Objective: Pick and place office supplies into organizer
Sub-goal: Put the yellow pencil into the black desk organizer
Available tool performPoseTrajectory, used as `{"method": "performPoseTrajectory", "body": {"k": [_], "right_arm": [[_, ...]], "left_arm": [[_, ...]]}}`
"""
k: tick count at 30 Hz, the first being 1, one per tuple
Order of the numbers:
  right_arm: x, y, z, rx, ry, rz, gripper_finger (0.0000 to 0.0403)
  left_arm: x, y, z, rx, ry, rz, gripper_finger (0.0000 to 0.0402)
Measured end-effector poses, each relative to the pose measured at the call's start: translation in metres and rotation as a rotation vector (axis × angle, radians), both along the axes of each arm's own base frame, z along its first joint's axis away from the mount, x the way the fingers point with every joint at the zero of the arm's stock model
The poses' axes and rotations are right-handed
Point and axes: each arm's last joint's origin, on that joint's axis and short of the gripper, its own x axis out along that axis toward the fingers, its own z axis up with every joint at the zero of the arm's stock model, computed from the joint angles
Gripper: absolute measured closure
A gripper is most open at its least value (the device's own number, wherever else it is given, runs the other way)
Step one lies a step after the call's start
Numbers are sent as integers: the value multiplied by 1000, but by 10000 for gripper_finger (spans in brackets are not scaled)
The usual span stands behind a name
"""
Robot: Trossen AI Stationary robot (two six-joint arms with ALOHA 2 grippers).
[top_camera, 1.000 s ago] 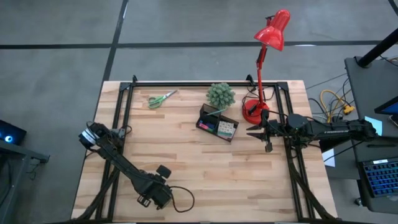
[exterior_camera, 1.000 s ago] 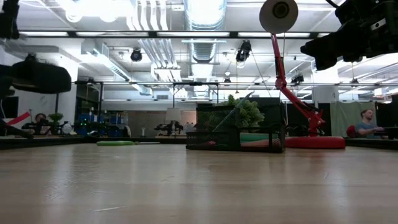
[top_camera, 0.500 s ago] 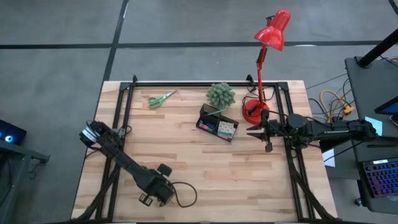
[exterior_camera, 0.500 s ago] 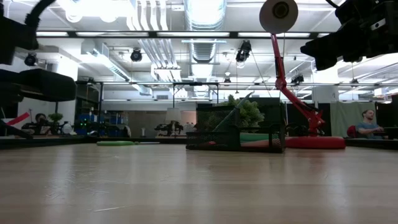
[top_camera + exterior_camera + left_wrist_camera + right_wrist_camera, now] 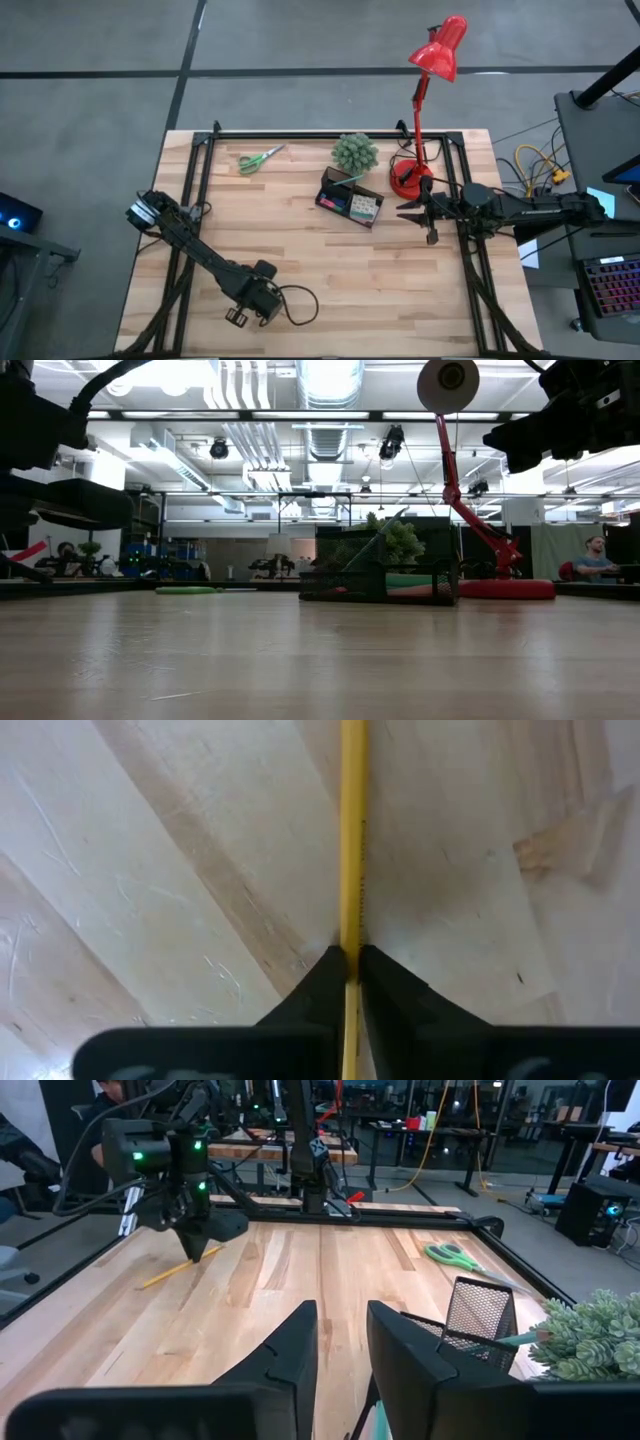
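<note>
Left claw at the near-left part of the wooden bench, pointed down and shut on the yellow pencil; the left wrist view shows the two dark fingers pinching the thin yellow shaft, which lies flat on the pale boards and runs straight on past the fingertips. Green-handled scissors lie flat near the far-left edge. Spiky green potted plant stands at the far middle, with the black mesh organizer just in front of it, holding a white dotted cube and a pink piece. Red desk lamp rises at the far right. Right claw hangs above the bench just right of the organizer, fingers slightly parted, holding nothing.
</note>
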Motion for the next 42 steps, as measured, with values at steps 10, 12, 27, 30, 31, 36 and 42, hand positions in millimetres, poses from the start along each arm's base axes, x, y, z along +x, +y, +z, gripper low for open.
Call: {"method": "performPoseTrajectory", "body": {"k": [10, 12, 27, 30, 31, 36, 42], "right_arm": [[0, 0, 0, 0, 0, 0, 325], [0, 0, 0, 0, 0, 0, 329], [0, 0, 0, 0, 0, 0, 322], [0, 0, 0, 0, 0, 0, 319], [0, 0, 0, 0, 0, 0, 319], [0, 0, 0, 0, 1, 0, 322], [0, 0, 0, 0, 0, 0, 332]], "left_arm": [[-1, 8, 16, -22, -11, 16, 394], [0, 11, 22, -24, -31, 26, 394], [14, 38, 52, 20, -200, 135, 395], [19, 44, 54, 36, -220, 141, 395], [21, 46, 55, 56, -237, 140, 395], [41, 59, 61, 115, -404, 149, 395], [63, 71, 68, 107, -582, 195, 395]]}}
